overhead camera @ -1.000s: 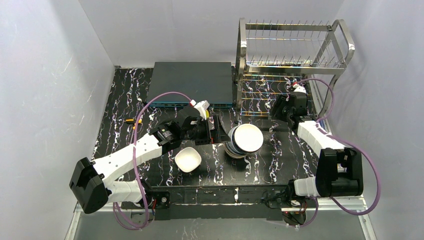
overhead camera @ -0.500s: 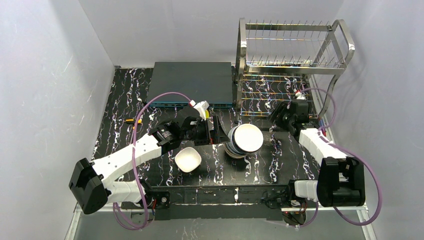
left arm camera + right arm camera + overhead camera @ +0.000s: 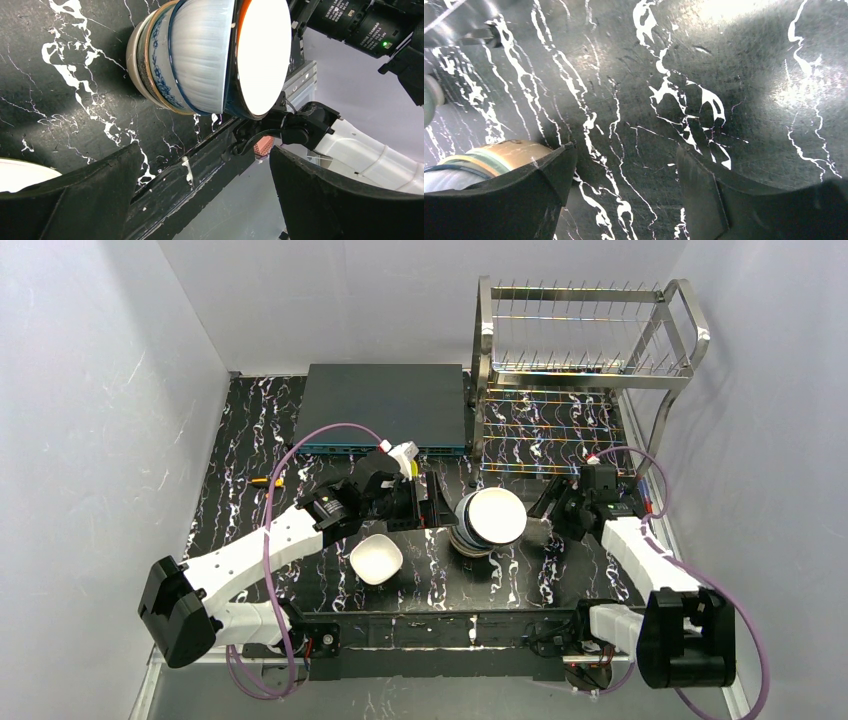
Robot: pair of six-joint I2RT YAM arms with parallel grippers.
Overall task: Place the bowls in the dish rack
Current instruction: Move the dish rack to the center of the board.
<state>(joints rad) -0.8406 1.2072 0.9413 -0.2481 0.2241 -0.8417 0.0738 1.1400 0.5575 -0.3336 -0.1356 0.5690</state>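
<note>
A stack of several bowls (image 3: 488,520) stands mid-table with a white-lined bowl uppermost; in the left wrist view the stack (image 3: 195,55) fills the top. A single white bowl (image 3: 376,558) sits to the stack's front left, and its rim (image 3: 15,172) shows at that view's lower left. My left gripper (image 3: 425,502) is wide open just left of the stack, nothing between its fingers (image 3: 75,200). Just right of the stack, my right gripper (image 3: 548,510) stands open over bare table (image 3: 624,155), with the stack (image 3: 489,155) beside its left finger. The steel dish rack (image 3: 585,340) is at the back right.
A flat dark grey-blue box (image 3: 388,405) lies at the back centre, left of the rack. A small yellow object (image 3: 262,481) lies near the table's left edge. White walls close in both sides and the back. The rack's wire base (image 3: 474,35) shows top left in the right wrist view.
My right arm has drawn back from the rack's lower tier toward the bowl stack, and its jaws stand wider. The left arm has barely moved.
</note>
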